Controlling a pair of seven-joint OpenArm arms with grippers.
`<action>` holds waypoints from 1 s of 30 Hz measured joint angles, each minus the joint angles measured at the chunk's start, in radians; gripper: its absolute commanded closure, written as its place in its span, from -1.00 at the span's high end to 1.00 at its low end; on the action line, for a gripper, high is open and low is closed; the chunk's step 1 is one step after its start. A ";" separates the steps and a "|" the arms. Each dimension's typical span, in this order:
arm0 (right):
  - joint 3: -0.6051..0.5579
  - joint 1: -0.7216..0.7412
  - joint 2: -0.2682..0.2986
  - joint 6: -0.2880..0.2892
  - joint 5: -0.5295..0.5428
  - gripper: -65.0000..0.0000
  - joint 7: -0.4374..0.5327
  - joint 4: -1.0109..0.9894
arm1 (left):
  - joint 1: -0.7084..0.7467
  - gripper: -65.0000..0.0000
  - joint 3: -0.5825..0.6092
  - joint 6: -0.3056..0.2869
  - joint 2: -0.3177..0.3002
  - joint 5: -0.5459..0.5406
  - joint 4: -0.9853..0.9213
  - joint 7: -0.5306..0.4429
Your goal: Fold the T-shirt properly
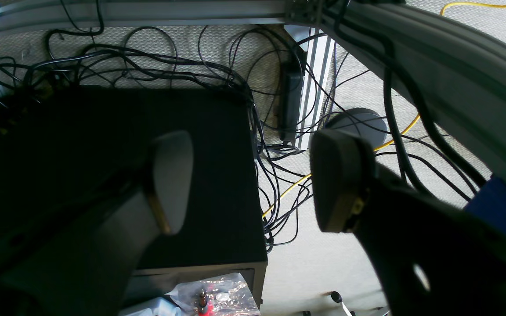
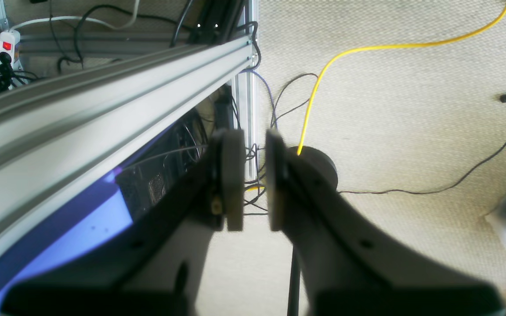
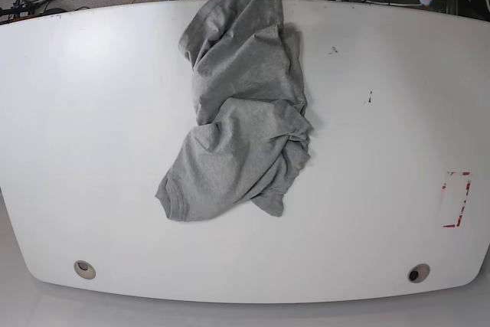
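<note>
Two tools, neither over the desk (image 3: 69, 112): both wrist views look down past its edge at carpet and cables. Left tool (image 1: 253, 184) has its jaws spread wide, nothing between them; below it a black box (image 1: 117, 175) and a tangle of cables (image 1: 279, 175). Right tool (image 2: 249, 175) has its jaws drawn nearly together with a narrow gap, empty; an aluminium rail (image 2: 103, 96) and a yellow cable (image 2: 367, 48) lie beyond.

T-shirt (image 3: 243, 112): crumpled heap on the white desk, running from the middle of the far edge, where a bit seems to hang over, toward the desk centre. A ribbed hem or sleeve edge shows at the near-left end of the heap. No lettering visible; which side faces up cannot be told.

Judgement: folding not begun. Step in hand is reaching in and spreading the shirt flat.

Notes for doing it well:
- Right tool must widen before any pinch.
- Take two well-separated points on one identifiable edge, not the bunched middle.
- Pinch a single layer only; the folds overlap heavily.
- Draw the shirt toward desk centre first, so the far-edge part does not slide off.
- Lift low and pull apart evenly; flatten sleeves before the first fold.
</note>
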 measured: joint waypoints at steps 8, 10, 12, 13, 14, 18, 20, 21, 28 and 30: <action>-0.001 -0.001 0.000 -0.008 0.004 -0.76 -0.007 0.008 | 0.000 0.21 0.000 0.003 0.000 0.000 0.007 0.004; -0.001 -0.001 0.000 -0.005 0.004 -0.76 -0.003 0.006 | 0.000 0.22 0.000 0.004 0.000 0.000 0.008 0.004; 0.001 -0.001 0.000 -0.008 0.004 -0.76 -0.003 0.002 | 0.000 0.22 0.000 0.003 0.000 0.000 0.008 0.002; 0.001 -0.001 0.000 -0.008 0.004 -0.76 -0.004 0.002 | 0.000 0.22 0.000 0.003 0.000 0.000 0.008 0.000; 0.001 -0.001 0.000 -0.008 0.004 -0.76 -0.004 0.002 | 0.000 0.21 0.000 0.003 0.000 0.000 0.008 0.000; 0.003 0.006 -0.003 -0.019 0.003 -0.76 -0.003 -0.004 | 0.001 0.20 0.005 0.002 0.000 0.000 0.004 -0.008; 0.002 0.011 -0.004 -0.019 0.000 -0.76 -0.004 -0.004 | 0.003 0.20 0.004 0.000 0.000 -0.001 0.002 -0.007; 0.002 0.015 -0.005 -0.019 0.000 -0.76 -0.004 -0.004 | 0.006 0.20 0.004 0.000 0.000 -0.003 0.002 -0.007; 0.000 0.024 -0.006 -0.016 0.000 -0.76 0.003 -0.003 | 0.014 0.20 0.003 0.000 0.000 -0.003 -0.002 -0.034; 0.001 0.022 -0.006 -0.016 0.000 -0.76 0.000 -0.003 | 0.016 0.20 0.003 0.000 0.000 -0.003 -0.002 -0.037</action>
